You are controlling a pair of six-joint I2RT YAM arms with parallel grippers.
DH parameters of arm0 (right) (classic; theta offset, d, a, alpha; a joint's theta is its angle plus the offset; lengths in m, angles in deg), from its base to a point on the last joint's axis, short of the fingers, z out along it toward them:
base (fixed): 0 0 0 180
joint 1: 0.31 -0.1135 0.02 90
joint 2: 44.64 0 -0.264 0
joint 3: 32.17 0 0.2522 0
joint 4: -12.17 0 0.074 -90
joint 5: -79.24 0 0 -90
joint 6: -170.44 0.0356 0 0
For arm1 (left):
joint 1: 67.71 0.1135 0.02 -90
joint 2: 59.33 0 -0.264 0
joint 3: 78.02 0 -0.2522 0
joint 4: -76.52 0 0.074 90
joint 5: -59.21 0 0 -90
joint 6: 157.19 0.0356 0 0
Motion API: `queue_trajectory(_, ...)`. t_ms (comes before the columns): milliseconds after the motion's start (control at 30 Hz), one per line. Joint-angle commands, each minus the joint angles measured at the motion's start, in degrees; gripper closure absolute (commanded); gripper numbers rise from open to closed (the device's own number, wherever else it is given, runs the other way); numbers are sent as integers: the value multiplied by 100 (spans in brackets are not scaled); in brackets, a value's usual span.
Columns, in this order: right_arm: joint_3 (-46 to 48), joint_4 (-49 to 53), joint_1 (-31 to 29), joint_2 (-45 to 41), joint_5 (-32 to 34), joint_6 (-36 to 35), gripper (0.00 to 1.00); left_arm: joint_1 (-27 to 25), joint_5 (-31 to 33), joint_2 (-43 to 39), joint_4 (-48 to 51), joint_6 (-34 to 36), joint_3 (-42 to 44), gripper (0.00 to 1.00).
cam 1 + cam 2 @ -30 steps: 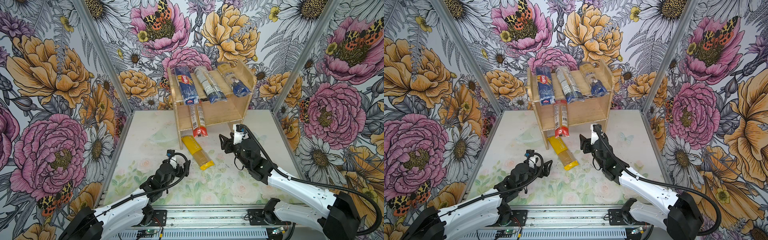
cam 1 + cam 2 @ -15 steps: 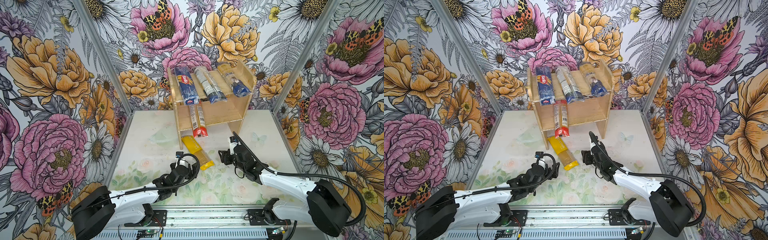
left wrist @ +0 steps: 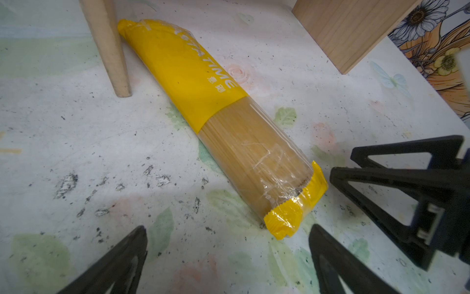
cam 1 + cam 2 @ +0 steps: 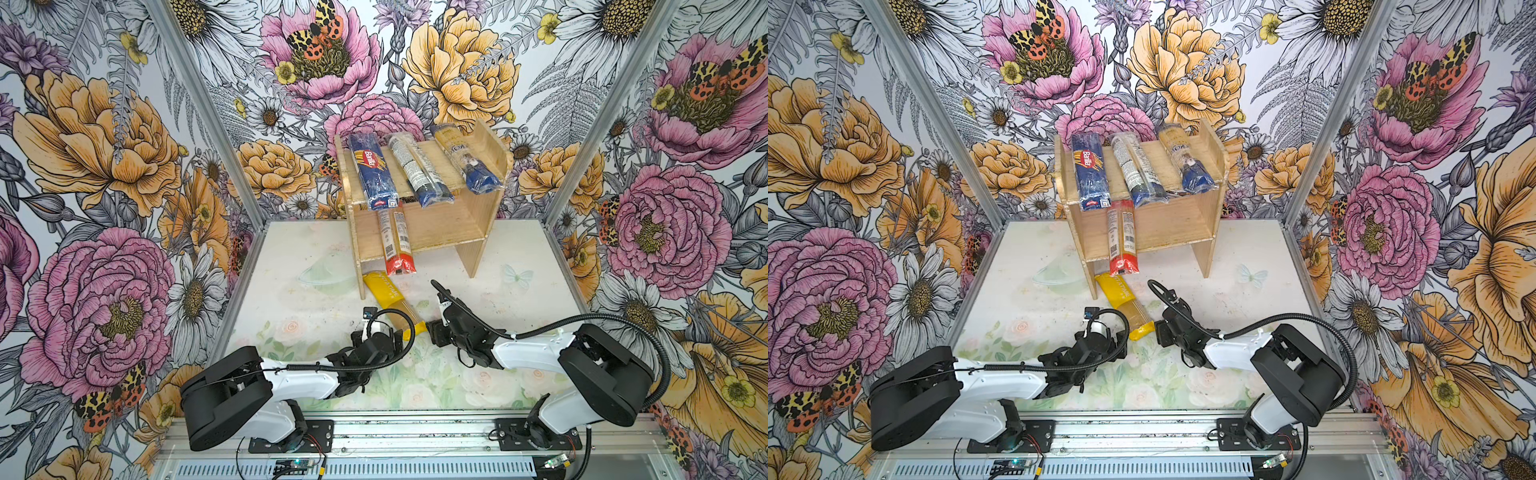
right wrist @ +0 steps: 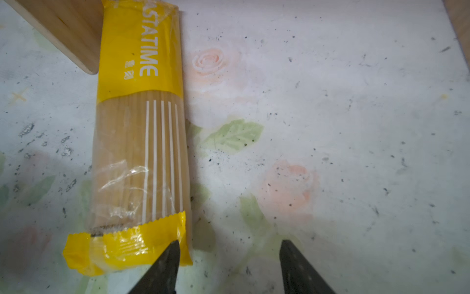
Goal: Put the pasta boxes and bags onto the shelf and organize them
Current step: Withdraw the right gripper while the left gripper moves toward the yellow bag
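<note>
The shelf (image 4: 449, 232) stands on a scuffed pastel-floral tabletop (image 4: 299, 249) between flower-print walls (image 4: 104, 145).

Yellow-ended pack (image 3: 216, 114): glossy crinkled plastic film. Shelf (image 4: 446, 232): matt bare wood.

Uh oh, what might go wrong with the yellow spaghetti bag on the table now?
1. The right gripper is open with one finger over the yellow spaghetti bag's crinkly end, so closing there may miss it.
2. The left gripper is open at the same end; the two might bump.
3. The red-ended pack sticks out over the shelf edge right by the bag's far end; lifting might knock it off.
</note>
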Motion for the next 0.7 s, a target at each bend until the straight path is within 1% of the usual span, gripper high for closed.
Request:
queue_trajectory(0,-231,-259,-73,179,138,-95,36,-32,191,25,-186,-134,-64,1)
queue_trajectory(333,-583,-280,-332,718,-27,-227,37,-12,310,-321,-141,-217,326,1)
queue_trajectory(467,-726,-289,-608,884,-109,-234,38,3,362,-536,-109,-279,534,1)
queue_trajectory(667,-830,-353,-783,980,-433,-286,38,3,445,-964,234,-212,715,1)
